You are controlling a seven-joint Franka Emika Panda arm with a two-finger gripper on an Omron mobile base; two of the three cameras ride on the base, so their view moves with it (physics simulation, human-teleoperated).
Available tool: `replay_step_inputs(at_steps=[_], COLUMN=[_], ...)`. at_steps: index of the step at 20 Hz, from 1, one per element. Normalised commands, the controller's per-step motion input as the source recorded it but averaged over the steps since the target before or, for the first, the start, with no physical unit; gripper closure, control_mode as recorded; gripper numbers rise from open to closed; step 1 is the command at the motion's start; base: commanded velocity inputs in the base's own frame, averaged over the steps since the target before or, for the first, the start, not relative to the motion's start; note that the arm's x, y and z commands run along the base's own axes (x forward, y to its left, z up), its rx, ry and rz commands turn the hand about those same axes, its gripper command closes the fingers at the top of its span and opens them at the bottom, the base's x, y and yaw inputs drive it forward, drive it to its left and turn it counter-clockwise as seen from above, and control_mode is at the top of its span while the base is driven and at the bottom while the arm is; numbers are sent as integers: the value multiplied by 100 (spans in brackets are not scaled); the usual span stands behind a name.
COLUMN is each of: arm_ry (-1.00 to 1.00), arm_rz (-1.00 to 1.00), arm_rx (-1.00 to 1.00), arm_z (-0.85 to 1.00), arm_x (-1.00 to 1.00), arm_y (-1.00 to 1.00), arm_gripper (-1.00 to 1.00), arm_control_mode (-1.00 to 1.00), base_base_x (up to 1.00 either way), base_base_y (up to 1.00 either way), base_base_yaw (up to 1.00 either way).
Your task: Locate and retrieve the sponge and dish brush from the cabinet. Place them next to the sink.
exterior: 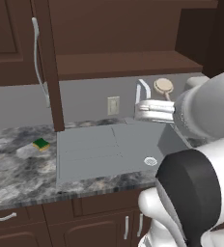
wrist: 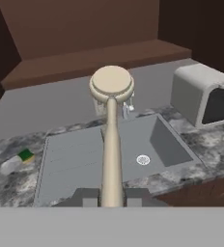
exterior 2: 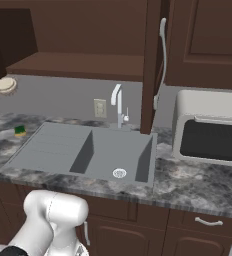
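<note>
One dish brush (wrist: 112,120) handle end hidden between gripper (wrist: 111,197) fingers.

Dish brush (wrist: 112,103) cream-beige, head and handle alike; sponge (exterior: 41,144) yellow with dark green top, on a surface (exterior: 17,169) of grey marbled stone with black and white veining. Sink (exterior 2: 63,147) flat mid-grey with a pale metal drain (exterior 2: 119,173); faucet (exterior 2: 118,107) pale chrome. Cabinet (exterior 2: 88,35) dark brown wood, door handle (exterior: 36,58) pale grey-white; microwave (exterior 2: 210,127) light grey with black window.
</note>
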Motion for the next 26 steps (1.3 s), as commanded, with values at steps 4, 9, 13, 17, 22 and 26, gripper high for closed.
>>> replay_step_inputs(at_steps=[4,9,13,17,22,26], arm_ry=[1,0,0,0,4,10], arm_rz=[14,17,21,27,29,30], arm_rx=[0,-3,-4,-3,-5,-5], arm_z=[-48,-52,-49,-48,-53,-51], arm_x=[-34,-1,12,33,45,50], arm_y=[-13,-17,-22,-23,-3,3], arm_gripper=[100,100,100,100,100,100], arm_control_mode=[-100,-100,-100,-100,-100,-100], base_base_x=[0,0,0,0,0,0], base_base_y=[0,0,0,0,0,0], base_base_yaw=[0,0,0,0,0,0])
